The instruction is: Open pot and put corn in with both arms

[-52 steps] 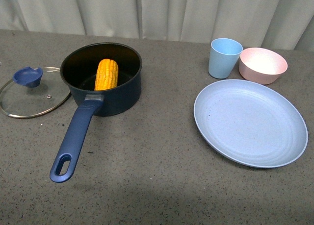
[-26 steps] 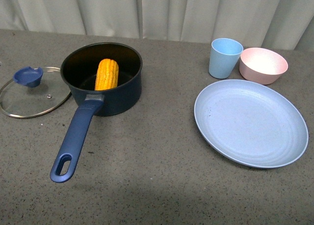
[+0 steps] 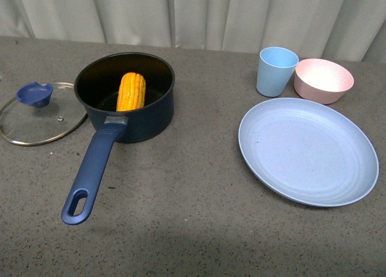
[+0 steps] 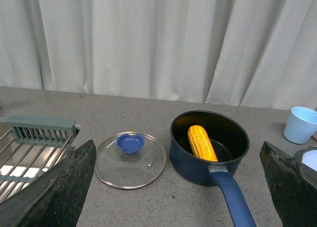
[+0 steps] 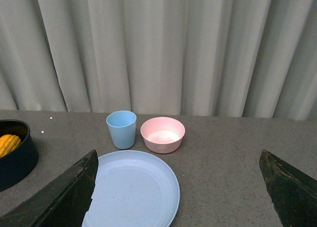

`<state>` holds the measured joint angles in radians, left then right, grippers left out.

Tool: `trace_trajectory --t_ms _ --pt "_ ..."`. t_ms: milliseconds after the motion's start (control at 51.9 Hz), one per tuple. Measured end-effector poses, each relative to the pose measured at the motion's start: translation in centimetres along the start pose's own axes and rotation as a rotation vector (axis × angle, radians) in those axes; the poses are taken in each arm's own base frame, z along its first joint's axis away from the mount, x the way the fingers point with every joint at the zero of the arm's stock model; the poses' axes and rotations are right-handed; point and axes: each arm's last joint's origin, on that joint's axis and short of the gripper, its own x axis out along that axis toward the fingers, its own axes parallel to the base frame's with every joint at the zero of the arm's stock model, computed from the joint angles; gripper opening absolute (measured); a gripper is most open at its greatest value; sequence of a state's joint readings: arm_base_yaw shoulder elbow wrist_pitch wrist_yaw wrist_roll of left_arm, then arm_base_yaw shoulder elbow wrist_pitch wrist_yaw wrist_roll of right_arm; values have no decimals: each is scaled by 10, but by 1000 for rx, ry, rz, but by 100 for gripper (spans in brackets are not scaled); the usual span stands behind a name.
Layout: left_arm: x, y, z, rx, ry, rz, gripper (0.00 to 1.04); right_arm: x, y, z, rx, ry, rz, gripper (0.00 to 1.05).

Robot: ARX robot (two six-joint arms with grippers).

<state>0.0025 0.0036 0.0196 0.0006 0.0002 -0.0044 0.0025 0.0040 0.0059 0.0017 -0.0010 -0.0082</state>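
One corn (image 3: 131, 91) cob lies inside the open blue pot (image 3: 129, 116), whose handle points to 7 o'clock. At the pot's 9 o'clock, touching it, the glass lid (image 3: 41, 114) lies flat on the table (image 3: 193, 229). Both grippers, left gripper (image 4: 173, 187) and right gripper (image 5: 178, 192), are spread wide apart and hold nothing, well back from the pot.

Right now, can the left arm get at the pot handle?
Probably yes. The left gripper is open and empty, facing the pot; nothing stands over the handle, and the lid lies aside.

No legible txt or labels.
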Motion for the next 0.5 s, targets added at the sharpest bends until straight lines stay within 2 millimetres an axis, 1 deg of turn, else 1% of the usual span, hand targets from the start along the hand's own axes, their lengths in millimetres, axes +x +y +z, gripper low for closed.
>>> trace_trajectory --t_ms 501 --pt "0 0 0 0 0 0 98 0 0 0 1 0 0 95"
